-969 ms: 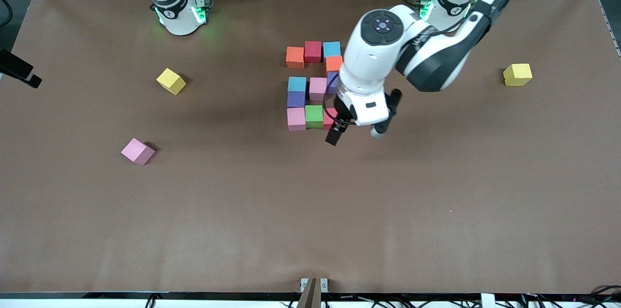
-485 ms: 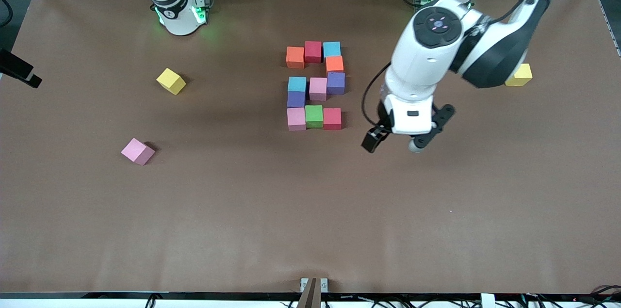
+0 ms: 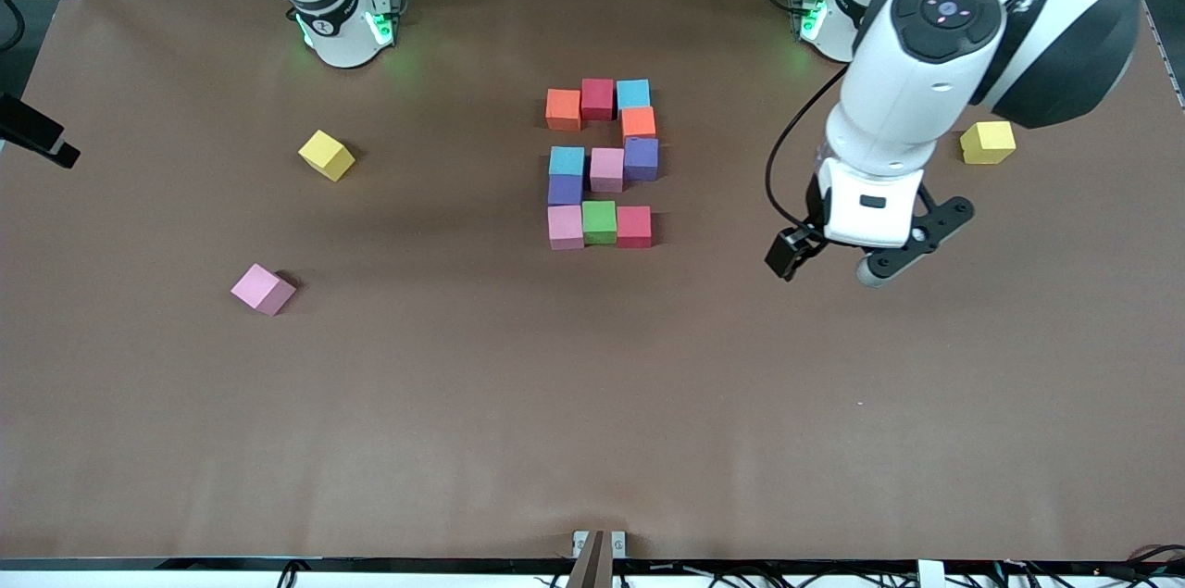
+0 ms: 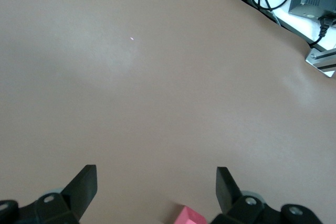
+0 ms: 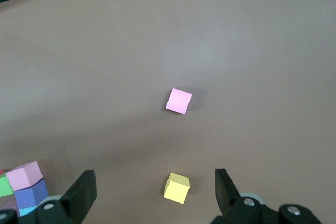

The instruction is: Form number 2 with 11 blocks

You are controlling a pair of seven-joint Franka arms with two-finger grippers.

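The blocks lie side by side in a figure 2 at mid-table: orange (image 3: 563, 109), red (image 3: 598, 99) and light blue (image 3: 633, 93) form the row nearest the robots. The second orange (image 3: 638, 122), purple (image 3: 641, 158), pink (image 3: 606, 169), light blue (image 3: 567, 161) and purple (image 3: 565, 189) continue it. Pink (image 3: 565, 227), green (image 3: 599, 222) and red (image 3: 634, 227) close it. My left gripper (image 3: 827, 264) (image 4: 156, 182) hangs open and empty over bare table, toward the left arm's end from the figure. My right gripper (image 5: 154, 190) is open and empty, high above the table, its arm waiting.
A loose pink cube (image 3: 263, 289) (image 5: 179, 100) and a yellow cube (image 3: 326, 155) (image 5: 177, 188) lie toward the right arm's end. Another yellow cube (image 3: 988, 143) sits toward the left arm's end, just clear of the left arm. Brown paper covers the table (image 3: 592, 403).
My left arm has swung away from the figure toward its own end of the table, open all the way, uncovering the red and purple blocks. The right arm has not moved.
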